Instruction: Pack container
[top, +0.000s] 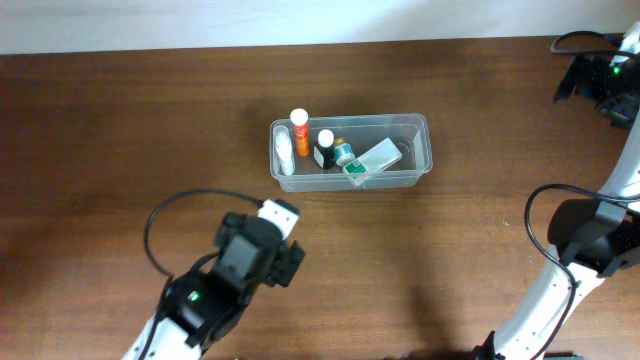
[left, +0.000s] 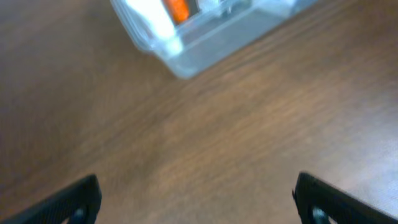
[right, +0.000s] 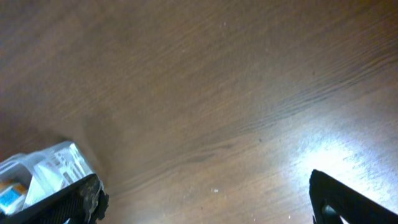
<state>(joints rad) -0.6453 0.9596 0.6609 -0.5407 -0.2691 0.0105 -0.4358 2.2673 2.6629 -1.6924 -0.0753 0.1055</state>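
The left pincer (left: 199, 204) stands wide open with nothing between its jaws. Its two black fingers (left: 74, 202) show at the bottom corners of the left wrist view, and only bare brown wood lies between them. Ahead of it, apart from the fingers, a rounded corner of the container (left: 186, 59) shows at the top of that view, blurred, with something white and something orange inside. From overhead the left arm comes in from the lower left edge. Its head points up and to the right toward the container's near left corner, close to it but not touching. A black cable (top: 155, 225) loops out from the arm over the table (top: 120, 130).

The right pincer (right: 211, 202) is also spread as wide as it goes and holds nothing. Its fingers sit at the bottom corners of the right wrist view over bare wood, and an end of the container peeks in at the lower left, just beside one finger in that view. From overhead the right arm stands at the right edge, well apart from the container.

The container sits on the table a little right of the middle, its long side running left to right. Inside it, at the left end, a white bottle (top: 285, 152) lies flat. Next to it is an orange bottle (top: 299, 132) with a white cap, then a dark bottle (top: 325, 150) with a white cap and a small bottle with a green label (top: 345, 154). A white box (top: 380, 157) lies slanted toward the right, and the right end of the container is bare.
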